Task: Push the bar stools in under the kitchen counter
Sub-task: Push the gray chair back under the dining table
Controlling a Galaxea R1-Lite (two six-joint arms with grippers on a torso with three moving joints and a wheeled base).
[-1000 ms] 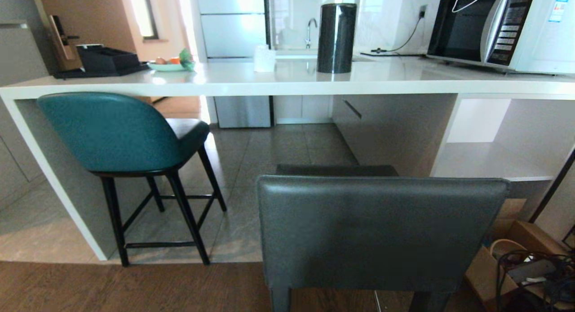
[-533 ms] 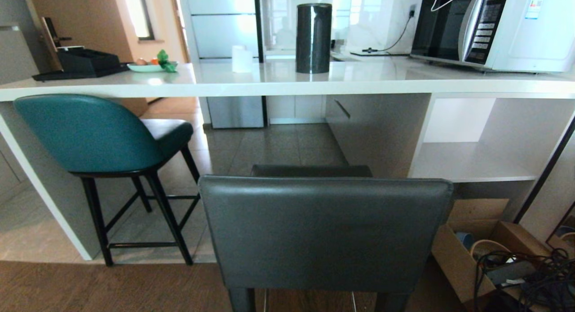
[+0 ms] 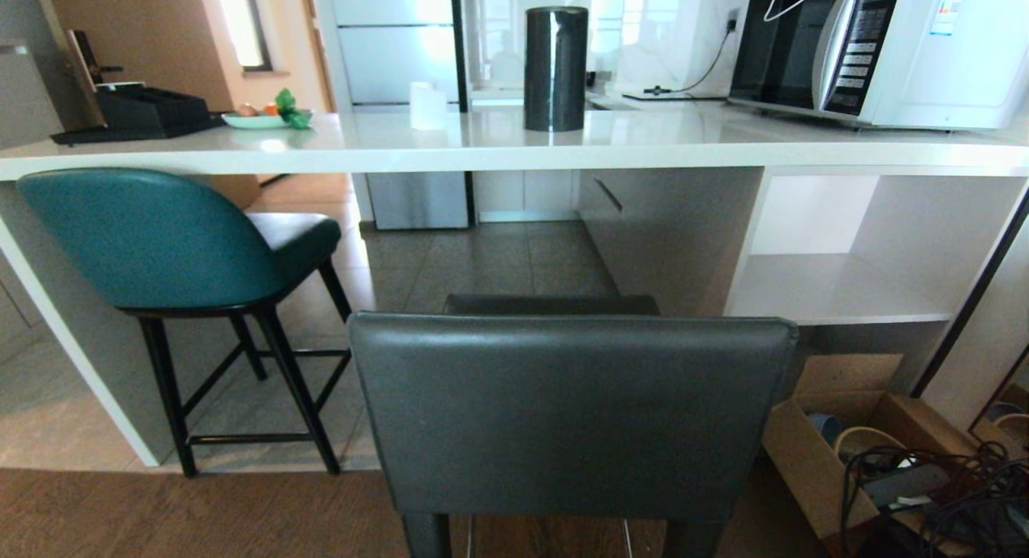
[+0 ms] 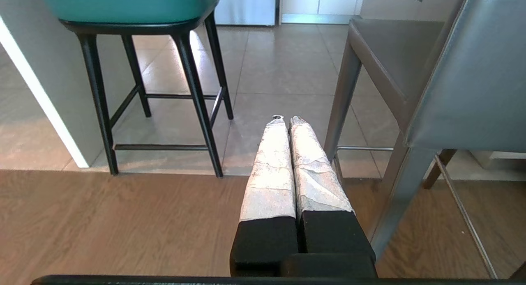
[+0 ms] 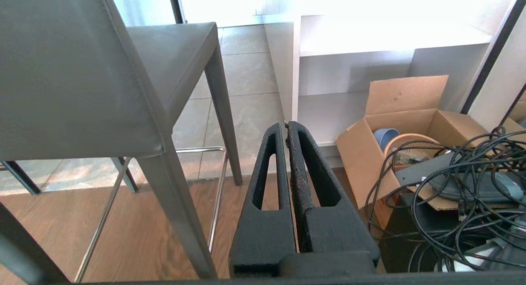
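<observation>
The 2 stools are standing before the kitchen counter [image 3: 514,152]: teal stool [image 3: 161,236] partly under, grey stool [image 3: 571,413] outside; left gripper [image 4: 286,120] and right gripper [image 5: 286,125] are hanging pressed together, empty; a high push is risking tipping the grey backrest.

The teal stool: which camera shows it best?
The head view: the teal stool appears whole there, backrest, seat and black legs, beside the counter. The left wrist view shows only its seat underside and legs. The right wrist view barely shows it.
</observation>
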